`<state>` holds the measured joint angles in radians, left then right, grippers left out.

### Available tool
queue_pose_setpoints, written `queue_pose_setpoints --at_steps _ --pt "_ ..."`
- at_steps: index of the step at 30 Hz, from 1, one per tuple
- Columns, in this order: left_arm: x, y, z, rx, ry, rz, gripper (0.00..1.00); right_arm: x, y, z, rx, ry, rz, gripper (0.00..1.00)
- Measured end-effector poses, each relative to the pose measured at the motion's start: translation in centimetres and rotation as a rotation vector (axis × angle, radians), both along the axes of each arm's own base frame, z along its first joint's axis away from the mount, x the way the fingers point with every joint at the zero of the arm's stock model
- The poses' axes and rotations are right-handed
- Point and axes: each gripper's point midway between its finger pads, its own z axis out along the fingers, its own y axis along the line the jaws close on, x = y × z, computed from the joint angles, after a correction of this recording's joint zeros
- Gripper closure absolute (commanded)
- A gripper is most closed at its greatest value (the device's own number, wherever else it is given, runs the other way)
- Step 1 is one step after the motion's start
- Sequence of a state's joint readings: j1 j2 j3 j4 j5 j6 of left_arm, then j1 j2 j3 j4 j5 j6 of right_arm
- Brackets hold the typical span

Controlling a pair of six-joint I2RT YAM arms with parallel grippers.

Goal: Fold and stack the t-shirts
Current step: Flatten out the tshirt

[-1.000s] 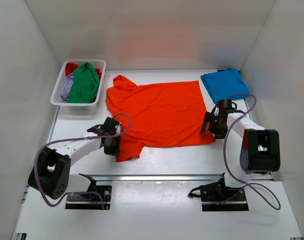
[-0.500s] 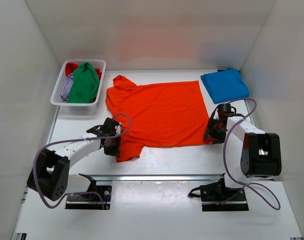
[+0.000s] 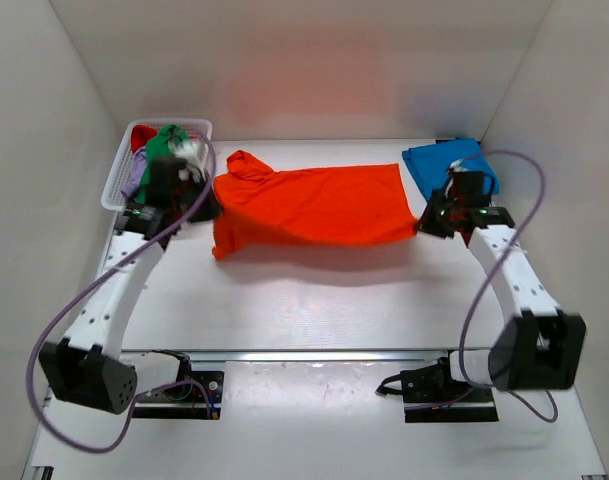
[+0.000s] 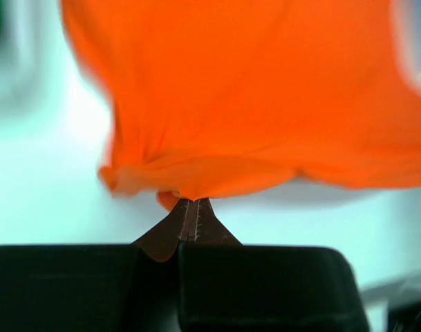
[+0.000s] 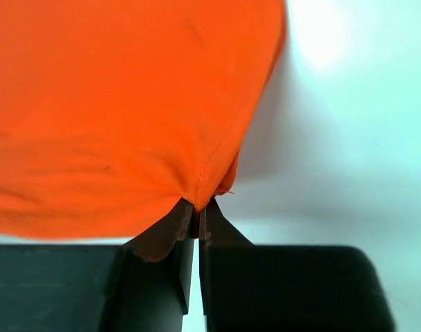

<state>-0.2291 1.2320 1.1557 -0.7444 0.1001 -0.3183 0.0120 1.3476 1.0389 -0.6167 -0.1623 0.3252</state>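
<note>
The orange t-shirt lies across the middle of the table, its near edge raised and drawn toward the far side. My left gripper is shut on the shirt's left end, and the cloth hangs from the closed tips. My right gripper is shut on the near right corner, with the hem pinched at the tips. A folded blue t-shirt lies at the far right, just beyond the right gripper.
A white lattice basket stands at the far left holding green, red and lilac shirts; my left arm reaches over its near corner. White walls close in the far side, left and right.
The right gripper closed on the orange shirt's near right corner. Both arms then swung toward the far side, lifting the shirt's near edge over the rest of it.
</note>
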Motion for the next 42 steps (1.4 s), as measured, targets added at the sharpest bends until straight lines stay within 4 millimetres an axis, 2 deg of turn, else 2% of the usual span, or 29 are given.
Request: queue_pose_setpoints --at_steps 2,3,5,7,10,12,15,17,20,23,27,30,33,36,38,39,41,42 --pt "2.5 0.0 9.5 -0.047 -0.252 0.016 1.0 1.2 0.8 6.4 0.033 -0.194 0.021 0.99" --pt "2.6 0.0 13.4 -0.07 -0.356 0.018 1.0 1.3 1.1 9.7 0.05 -0.291 0.03 1.0" --pt "1.0 0.2 20.4 -0.116 -0.539 0.017 1.0 0.4 1.5 16.1 0.08 -0.478 0.047 1.0" --pt "-1.7 0.8 26.0 -0.155 -0.686 0.02 1.0 -1.5 1.4 21.4 0.105 -0.628 0.052 1.0" --pt "-5.5 1.5 33.1 -0.203 -0.86 0.019 1.0 -4.5 1.0 27.0 0.118 -0.787 0.05 1.0" --pt "-7.7 2.0 36.9 -0.232 -0.954 0.018 1.0 -6.1 0.9 30.2 0.121 -0.866 0.061 1.0" --pt "-10.4 2.6 40.9 -0.265 -1.055 0.021 1.0 -8.4 1.4 35.2 0.121 -0.991 0.101 1.0" --pt "-11.4 2.7 42.5 -0.28 -1.094 0.019 1.0 -9.2 1.6 36.8 0.12 -1.03 0.125 1.0" --pt "-10.7 2.5 43.2 -0.283 -1.101 0.018 1.0 -8.7 1.7 37.0 0.127 -1.025 0.148 1.0" --pt "-7.4 1.7 41.3 -0.264 -1.031 0.011 1.0 -6.6 2.3 35.4 0.154 -0.955 0.171 1.0" --pt "-0.2 0.2 34.9 -0.206 -0.847 0.006 1.0 -2.5 3.5 31.4 0.181 -0.82 0.207 1.0" --pt "5.0 -0.6 28.5 -0.154 -0.686 0.003 1.0 1.0 3.8 27.7 0.19 -0.716 0.207 1.0" --pt "9.2 -0.9 22.6 -0.106 -0.546 0.002 1.0 4.3 3.6 23.6 0.183 -0.605 0.196 0.99" --pt "12.5 -0.8 19.1 -0.069 -0.458 0.002 1.0 6.9 3.6 20.6 0.17 -0.528 0.198 1.0" --pt "14.7 -0.9 18.9 -0.053 -0.437 0.001 1.0 8.8 3.4 19.7 0.156 -0.5 0.199 1.0" --pt "15.9 -1.0 19.7 -0.052 -0.45 -0.001 1.0 9.6 3.3 19.7 0.147 -0.494 0.2 0.99" --pt "17.6 -1.0 22.0 -0.068 -0.518 0.005 1.0 11.4 3.1 21.0 0.125 -0.519 0.206 1.0" --pt "17.6 -0.8 23.0 -0.08 -0.541 0.012 1.0 12.1 3.0 22.1 0.112 -0.544 0.207 1.0"
